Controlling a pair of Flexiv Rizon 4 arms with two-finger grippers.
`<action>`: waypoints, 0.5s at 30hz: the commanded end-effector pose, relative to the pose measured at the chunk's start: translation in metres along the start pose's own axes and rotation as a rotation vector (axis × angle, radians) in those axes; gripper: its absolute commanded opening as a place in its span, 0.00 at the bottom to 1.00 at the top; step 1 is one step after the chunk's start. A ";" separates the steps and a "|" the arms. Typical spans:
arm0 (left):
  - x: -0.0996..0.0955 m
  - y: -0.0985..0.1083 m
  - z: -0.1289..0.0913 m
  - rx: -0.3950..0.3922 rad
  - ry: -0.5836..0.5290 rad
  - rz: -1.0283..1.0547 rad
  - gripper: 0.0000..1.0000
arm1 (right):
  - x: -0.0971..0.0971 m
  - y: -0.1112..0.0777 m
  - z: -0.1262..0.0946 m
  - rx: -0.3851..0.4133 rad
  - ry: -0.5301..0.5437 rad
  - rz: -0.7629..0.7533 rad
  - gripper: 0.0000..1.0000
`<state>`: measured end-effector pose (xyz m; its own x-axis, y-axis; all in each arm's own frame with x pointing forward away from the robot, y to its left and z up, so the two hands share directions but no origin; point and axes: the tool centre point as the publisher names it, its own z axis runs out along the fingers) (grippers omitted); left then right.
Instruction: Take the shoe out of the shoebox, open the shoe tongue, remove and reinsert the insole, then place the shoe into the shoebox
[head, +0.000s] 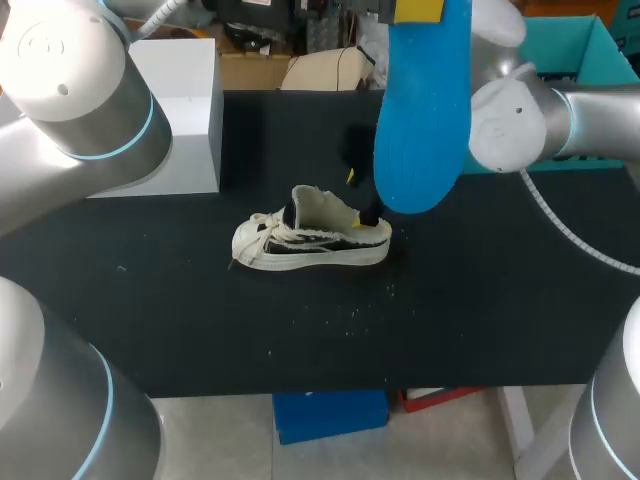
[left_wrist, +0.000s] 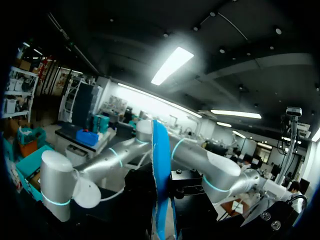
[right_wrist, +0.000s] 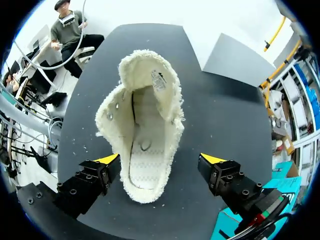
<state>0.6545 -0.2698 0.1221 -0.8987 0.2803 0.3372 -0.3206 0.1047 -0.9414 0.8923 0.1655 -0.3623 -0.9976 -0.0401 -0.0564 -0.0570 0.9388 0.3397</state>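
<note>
Two yellow fingertips (right_wrist: 109, 159) of the right gripper (right_wrist: 161, 160) stand spread wide, one on either side of the heel of the shoe (right_wrist: 142, 120), just beside it and clamping nothing. Under the gripper the shoe's mouth gapes, the footbed is bare, and the tongue (right_wrist: 150, 70) is standing up.

In the head view this gripper (head: 360, 195) shows just right of centre, down at the heel of the shoe (head: 310, 238). The right arm (head: 520, 115) comes in from the upper right. The cream shoe stands upright on its sole in the middle of the black table (head: 480, 300), toe to the left, with its tongue (head: 318, 205) standing up.

The left gripper (head: 418, 10) is at the top edge of the frame, right of centre, where one yellow tip lies against the upper end of the blue insole (head: 420, 110). It pinches the insole, which hangs broad and flat above the heel, clear of the shoe. In the left wrist view the insole (left_wrist: 161, 180) runs edge-on straight ahead of the gripper, whose own tips do not show. The left arm (head: 70, 90) fills the upper left corner.

A white box (head: 185, 110) sits at the table's back left, well apart from the shoe. An open teal box (head: 590, 50) stands at the upper right, behind the right arm. White crumbs (head: 345, 315) speckle the cloth in front of the shoe.
</note>
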 end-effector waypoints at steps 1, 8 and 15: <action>0.000 0.000 0.002 -0.001 -0.003 -0.001 0.00 | -0.009 0.019 0.013 0.602 0.007 -0.029 1.00; 0.000 0.000 0.002 -0.001 -0.003 -0.001 0.00 | -0.014 0.033 0.031 0.644 0.024 -0.044 1.00; 0.000 0.000 0.002 -0.001 -0.003 -0.001 0.00 | -0.020 0.028 0.044 0.643 0.025 -0.025 1.00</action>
<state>0.6545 -0.2697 0.1221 -0.8987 0.2804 0.3372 -0.3206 0.1047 -0.9414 0.9079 0.2016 -0.3873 -0.9969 -0.0697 -0.0371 -0.0696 0.9976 -0.0032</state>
